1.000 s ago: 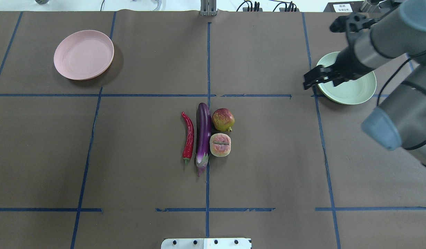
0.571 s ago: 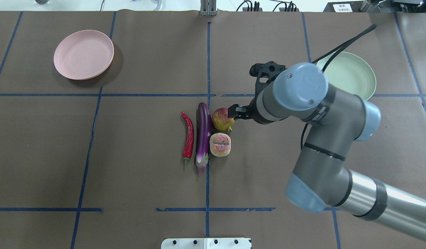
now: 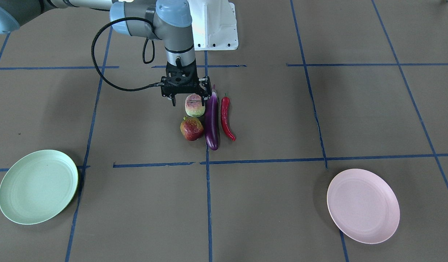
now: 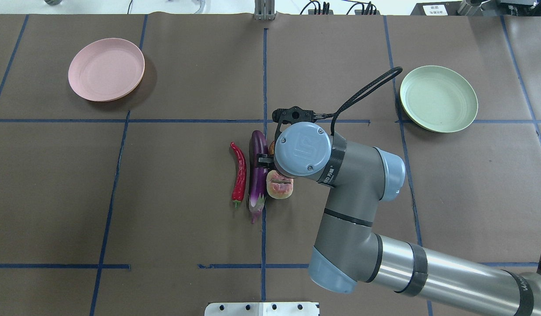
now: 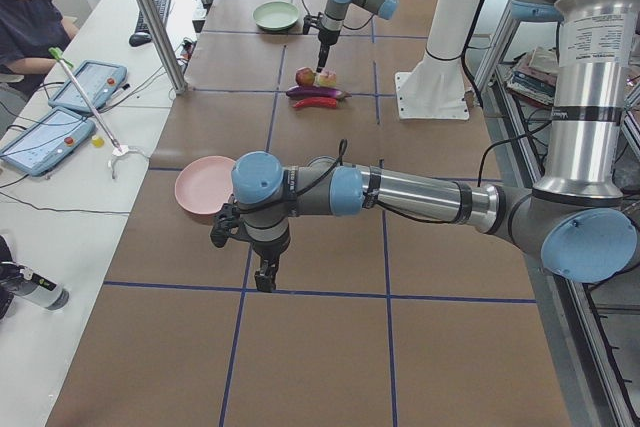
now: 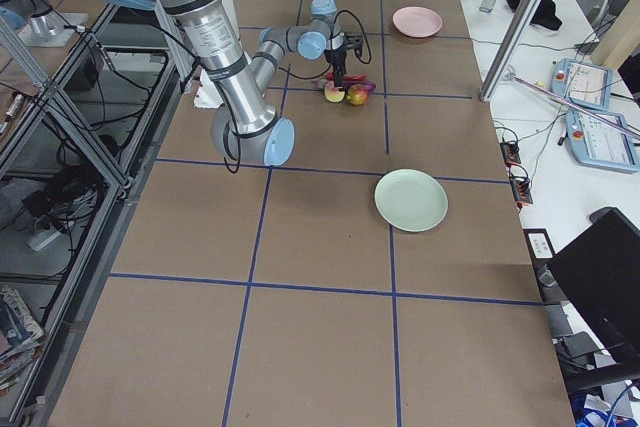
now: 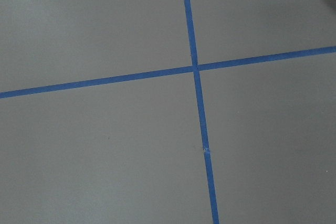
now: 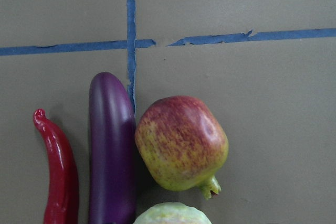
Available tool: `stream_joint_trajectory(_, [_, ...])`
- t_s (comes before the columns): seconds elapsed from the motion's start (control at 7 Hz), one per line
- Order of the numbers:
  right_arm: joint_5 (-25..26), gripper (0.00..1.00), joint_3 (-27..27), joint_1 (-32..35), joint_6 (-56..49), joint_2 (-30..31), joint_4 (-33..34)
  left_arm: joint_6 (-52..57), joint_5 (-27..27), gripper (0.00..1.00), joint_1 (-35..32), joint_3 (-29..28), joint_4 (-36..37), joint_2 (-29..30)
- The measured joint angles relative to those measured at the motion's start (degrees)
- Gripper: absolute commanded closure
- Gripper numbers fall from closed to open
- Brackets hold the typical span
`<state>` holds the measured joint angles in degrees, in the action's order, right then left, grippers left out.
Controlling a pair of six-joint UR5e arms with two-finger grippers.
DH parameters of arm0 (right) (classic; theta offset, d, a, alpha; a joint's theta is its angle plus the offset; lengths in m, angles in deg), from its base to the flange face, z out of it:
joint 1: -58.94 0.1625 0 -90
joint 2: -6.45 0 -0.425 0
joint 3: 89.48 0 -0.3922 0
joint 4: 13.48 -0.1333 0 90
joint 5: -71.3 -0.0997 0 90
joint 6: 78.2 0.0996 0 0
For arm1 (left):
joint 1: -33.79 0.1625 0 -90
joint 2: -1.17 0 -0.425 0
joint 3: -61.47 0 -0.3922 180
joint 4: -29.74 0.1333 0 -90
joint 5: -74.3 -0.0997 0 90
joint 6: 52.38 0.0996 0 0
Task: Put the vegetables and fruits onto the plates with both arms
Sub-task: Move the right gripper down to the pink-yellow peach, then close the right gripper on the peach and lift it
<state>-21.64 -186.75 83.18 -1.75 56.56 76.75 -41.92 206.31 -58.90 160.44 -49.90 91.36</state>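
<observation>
Pink-green fruit (image 3: 195, 108) under right claw (image 3: 191, 99), jaws spread

Brown table (image 4: 187, 197) before me, blue tape grid (image 4: 263, 79). Centre cluster: red chili (image 4: 239, 173) just beside purple eggplant (image 4: 257, 171); pomegranate (image 3: 191, 128) and pink-green fruit (image 4: 278, 189) against eggplant's other side. Pink plate (image 4: 106, 69) far on my left, green plate (image 4: 438, 98) far right.

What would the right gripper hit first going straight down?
Probably the pink-and-green fruit, between the open jaws of the right gripper; the jaw beside the eggplant might brush that first. Depth is unclear.
</observation>
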Motion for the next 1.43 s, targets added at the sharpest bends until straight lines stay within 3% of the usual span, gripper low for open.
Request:
stream_joint_trajectory(0.43, [0.42,0.0,2.14,-2.09,0.45,-0.49,-0.07,0.0,-0.04,0.0,0.12,-0.05,0.01,-0.01])
stream_joint_trajectory(0.57, [0.6,0.05,2.3,-2.68,0.47,-0.09,-0.07,0.0,-0.06,0.0,0.17,-0.08,0.01,-0.01])
stream_joint_trajectory(0.71, [0.74,0.58,2.45,-3.13,0.49,0.32,-0.08,-0.02,-0.08,0.0,0.2,-0.11,0.01,-0.01])
stream_joint_trajectory(0.86, [0.72,0.96,2.58,-3.37,0.45,0.39,-0.14,-0.04,-0.08,0.0,0.22,-0.15,0.01,-0.01])
stream_joint_trajectory(1.14, [0.33,0.99,1.63,-2.78,0.33,-0.01,-0.2,-0.05,-0.08,0.0,0.23,-0.15,0.05,-0.01])
stream_joint_trajectory(1.43, [-3.8,1.0,-1.61,1.82,-0.47,0.44,0.33,-0.01,-0.09,0.0,0.23,-0.1,-0.06,-0.01])
